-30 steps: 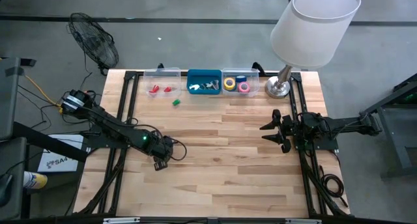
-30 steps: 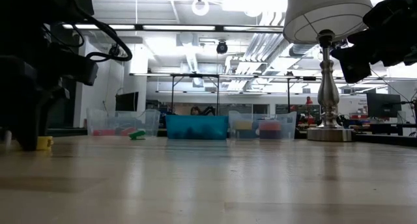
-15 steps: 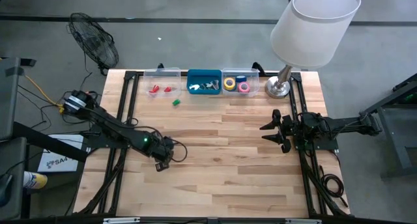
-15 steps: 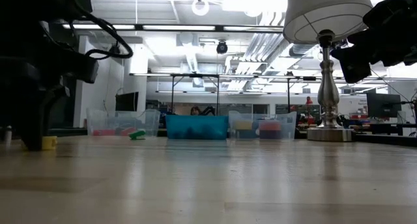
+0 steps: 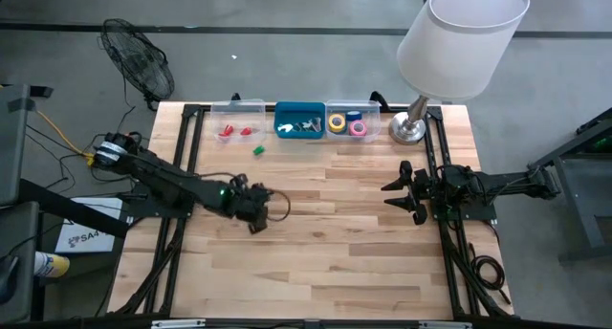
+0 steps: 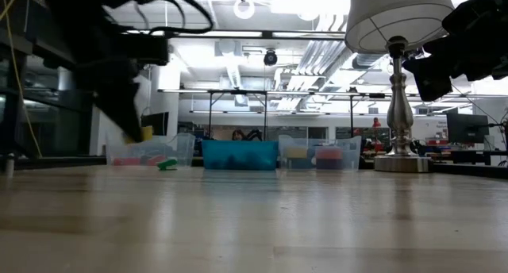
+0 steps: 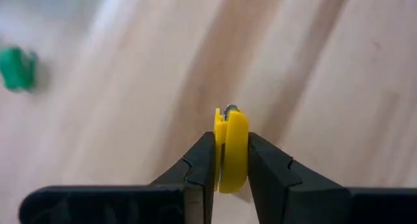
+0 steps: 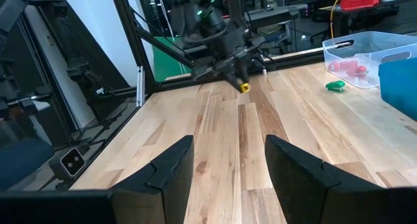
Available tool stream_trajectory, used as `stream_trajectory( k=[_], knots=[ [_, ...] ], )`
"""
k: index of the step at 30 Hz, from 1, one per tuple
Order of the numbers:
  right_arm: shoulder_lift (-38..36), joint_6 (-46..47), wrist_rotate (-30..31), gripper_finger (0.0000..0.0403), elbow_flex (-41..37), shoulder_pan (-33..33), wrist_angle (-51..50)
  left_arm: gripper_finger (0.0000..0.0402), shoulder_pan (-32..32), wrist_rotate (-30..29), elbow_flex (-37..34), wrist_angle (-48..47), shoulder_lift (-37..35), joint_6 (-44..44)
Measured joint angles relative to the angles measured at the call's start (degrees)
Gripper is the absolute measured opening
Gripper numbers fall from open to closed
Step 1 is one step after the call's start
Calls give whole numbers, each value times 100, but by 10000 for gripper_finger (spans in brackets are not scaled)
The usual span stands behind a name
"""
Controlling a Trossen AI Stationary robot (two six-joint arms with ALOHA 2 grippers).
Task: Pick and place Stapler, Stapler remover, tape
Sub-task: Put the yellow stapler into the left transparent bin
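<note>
Evidently the left gripper had its fingers clenched on a small yellow piece, lifted clear of the table left of centre, while the right gripper waited with fingers parted at the right edge. Doing this step well probably meant keeping the pinch firm and level while carrying it far, toward the clear bin holding red pieces, beside the green piece.

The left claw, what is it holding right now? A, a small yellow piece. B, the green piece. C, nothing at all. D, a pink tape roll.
A: the left claw is shut on a small yellow piece, lifted off the table, while the green piece lies by the bins.
</note>
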Motion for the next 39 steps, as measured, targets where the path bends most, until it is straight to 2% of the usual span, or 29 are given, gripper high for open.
stream_trajectory(
  k=[14, 21, 28, 39],
  knots=[
    [0, 0, 1, 181, 0, 0, 2, 65, 2206, 262, 1126, -455, -7, 3107],
    [0, -1, 1, 181, 0, -2, 2, 65, 3348, 310, 1590, -791, -15, 4121],
    [0, -2, 1, 181, 0, -2, 2, 65, 4453, 543, 1672, -801, -15, 4552],
    [0, 0, -1, 181, 0, 0, 2, 65, 5868, 758, 1672, -798, -15, 4569]
  ],
)
